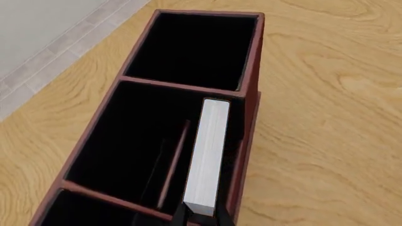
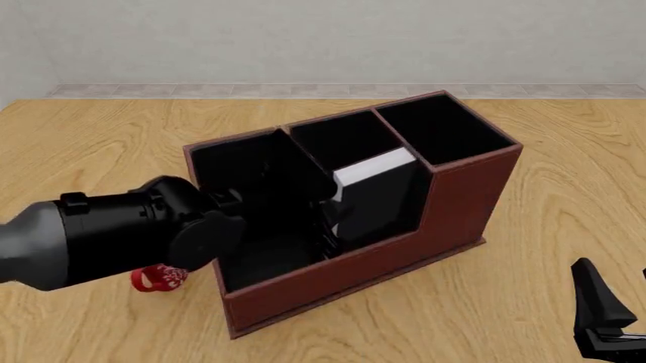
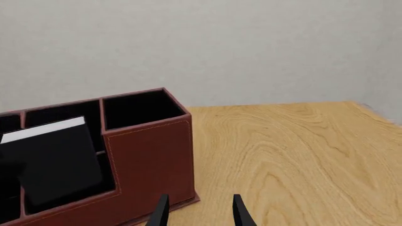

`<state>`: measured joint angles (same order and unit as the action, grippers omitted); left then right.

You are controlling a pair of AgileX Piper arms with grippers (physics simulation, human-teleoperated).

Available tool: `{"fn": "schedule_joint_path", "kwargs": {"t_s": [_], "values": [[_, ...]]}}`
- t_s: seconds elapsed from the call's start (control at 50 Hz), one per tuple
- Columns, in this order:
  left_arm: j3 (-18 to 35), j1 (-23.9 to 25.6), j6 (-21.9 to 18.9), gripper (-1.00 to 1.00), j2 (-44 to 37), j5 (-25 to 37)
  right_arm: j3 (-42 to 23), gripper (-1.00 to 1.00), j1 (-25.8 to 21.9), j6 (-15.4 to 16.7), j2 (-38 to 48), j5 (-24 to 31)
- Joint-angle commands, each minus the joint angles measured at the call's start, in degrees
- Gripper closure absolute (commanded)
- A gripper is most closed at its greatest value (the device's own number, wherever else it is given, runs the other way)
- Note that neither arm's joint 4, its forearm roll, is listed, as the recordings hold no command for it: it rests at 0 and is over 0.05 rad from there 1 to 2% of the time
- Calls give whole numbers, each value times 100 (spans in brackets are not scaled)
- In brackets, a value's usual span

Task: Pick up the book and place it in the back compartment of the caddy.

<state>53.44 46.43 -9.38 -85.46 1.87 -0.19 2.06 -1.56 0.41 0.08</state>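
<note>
Book held on edge inside the caddy's middle section

The left gripper (image 1: 202, 217) pinches the book (image 1: 208, 155) upright, white page edges up, long axis along the stepped wall of the caddy (image 2: 444, 204), beside the low partition (image 1: 174, 162). The right gripper (image 3: 199, 211) hovers with fingers spread, well apart.
</note>
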Motion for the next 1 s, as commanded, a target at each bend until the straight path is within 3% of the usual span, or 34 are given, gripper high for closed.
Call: {"fn": "schedule_joint_path", "kwargs": {"t_s": [0.02, 0.38, 0.4, 1.0], "values": [[-18, -98, -139, 100, -150, -194, 0, -100, 6, 12, 1, 1], [-198, -40, -59, 100, -152, -337, -1, -100, 7, 15, 1, 1], [-194, -39, -51, -100, -157, -333, -1, -100, 6, 16, 2, 1], [-242, 42, -105, -100, 60, -277, -1, -100, 6, 17, 1, 1]]}}
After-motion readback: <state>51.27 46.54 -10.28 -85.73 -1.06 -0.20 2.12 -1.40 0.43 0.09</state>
